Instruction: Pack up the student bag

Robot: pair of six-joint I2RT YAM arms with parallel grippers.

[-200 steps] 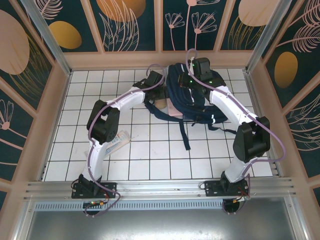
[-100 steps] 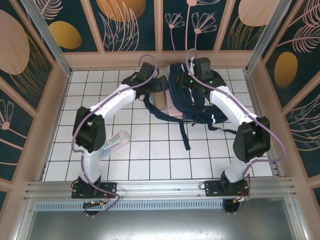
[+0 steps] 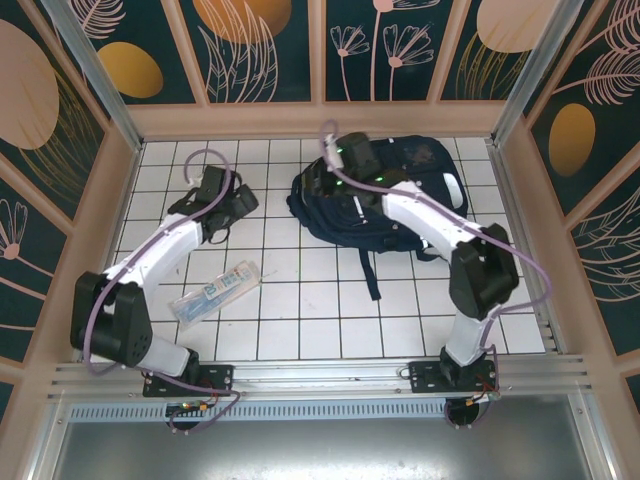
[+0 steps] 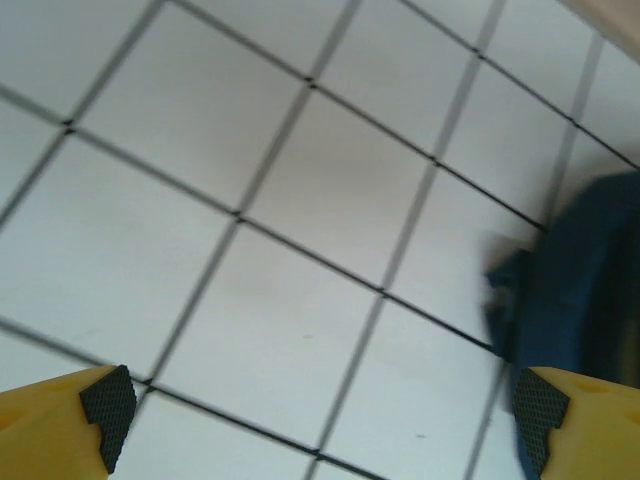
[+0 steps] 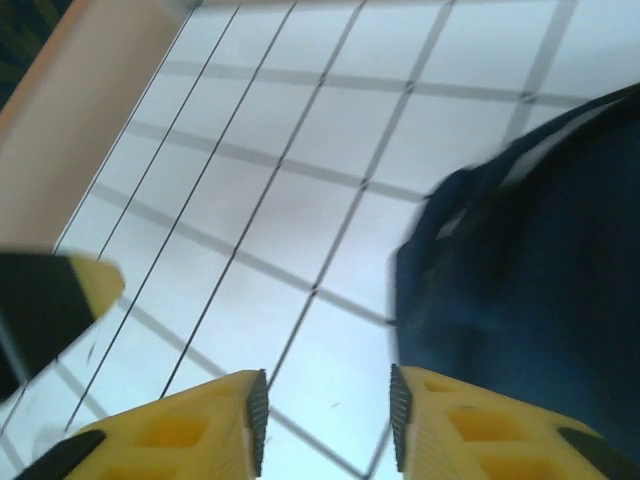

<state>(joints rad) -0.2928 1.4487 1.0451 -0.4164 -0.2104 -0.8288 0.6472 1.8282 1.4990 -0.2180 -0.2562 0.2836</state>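
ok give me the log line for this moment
left gripper: open, over table | right gripper: open, empty, at bag edge | clear packet: on table, outside bag

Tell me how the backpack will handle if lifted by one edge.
Likely floppy: the backpack lies slumped and creased, so it should sag rather than hold its shape. Its strap trails loose beside it and would probably dangle or snag. It looks bulky, so perhaps heavy for a single pinch.
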